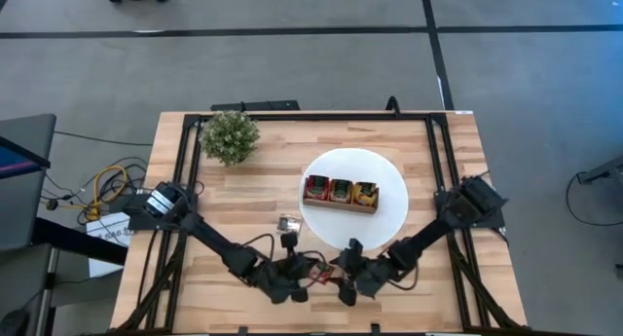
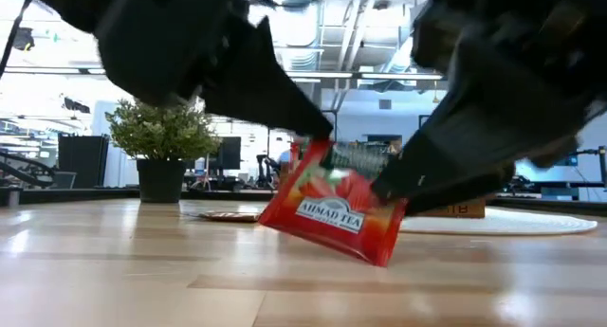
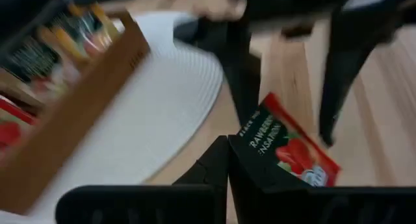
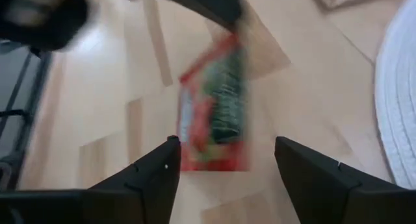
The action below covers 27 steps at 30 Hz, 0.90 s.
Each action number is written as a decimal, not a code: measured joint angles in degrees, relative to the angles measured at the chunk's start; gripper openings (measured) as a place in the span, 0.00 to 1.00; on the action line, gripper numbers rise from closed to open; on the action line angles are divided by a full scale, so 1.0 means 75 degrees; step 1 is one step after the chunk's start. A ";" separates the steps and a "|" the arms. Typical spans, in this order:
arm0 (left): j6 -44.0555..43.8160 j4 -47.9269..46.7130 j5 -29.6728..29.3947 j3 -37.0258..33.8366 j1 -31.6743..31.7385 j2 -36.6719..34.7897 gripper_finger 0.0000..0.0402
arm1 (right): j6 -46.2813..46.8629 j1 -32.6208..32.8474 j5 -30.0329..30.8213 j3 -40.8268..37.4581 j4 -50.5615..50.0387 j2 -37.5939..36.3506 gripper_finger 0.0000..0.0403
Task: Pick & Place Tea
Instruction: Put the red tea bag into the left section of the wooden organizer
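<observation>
Left gripper point(image 3: 227, 160) pinched shut on 1 corner of a red tea sachet point(image 2: 334, 213) – sachet tilted, lower edge above the table point(image 2: 142, 270) near the front edge, just off the white plate point(image 1: 389, 214). Right gripper point(image 4: 224, 162) faces it from the other side, fingers spread wide, sachet lying between them (not gripped). Wooden tray point(image 1: 341, 193) with more sachets sits on the plate – plant point(image 1: 230, 136) at the back left.

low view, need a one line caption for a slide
Left gripper shut on a red tea sachet tilted above the table, right gripper open beside it, plant behind.
</observation>
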 joint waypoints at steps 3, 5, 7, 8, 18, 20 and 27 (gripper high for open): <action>0.0470 0.0015 -0.0364 0.0155 -0.0185 0.0000 0.00 | 0.0282 -0.0247 -0.0419 0.0104 -0.0178 0.0132 0.61; 0.0700 -0.0016 -0.0486 0.0226 -0.0294 0.0000 0.00 | 0.0482 -0.0356 -0.0534 0.0143 -0.0420 0.0121 0.60; 0.0827 -0.0005 -0.0601 0.0290 -0.0375 0.0000 0.00 | 0.0445 -0.0375 -0.0537 0.0151 -0.0558 0.0098 0.59; 0.0902 -0.0002 -0.0661 0.0319 -0.0407 0.0000 0.00 | 0.0336 -0.0353 -0.0540 0.0151 -0.0515 0.0083 0.58; 0.0991 0.0024 -0.0895 0.0331 -0.0452 -0.0006 0.00 | -0.0619 -0.0245 -0.0540 0.0159 0.0623 0.0065 0.25; 0.1027 0.0016 -0.0966 0.0331 -0.0455 -0.0006 0.00 | -0.0625 -0.0248 -0.0525 0.0159 0.0649 0.0065 0.15; 0.1141 -0.0466 -0.1216 0.0331 -0.0564 -0.0285 0.02 | -0.0830 -0.0227 -0.0453 0.0164 0.0345 -0.0050 0.03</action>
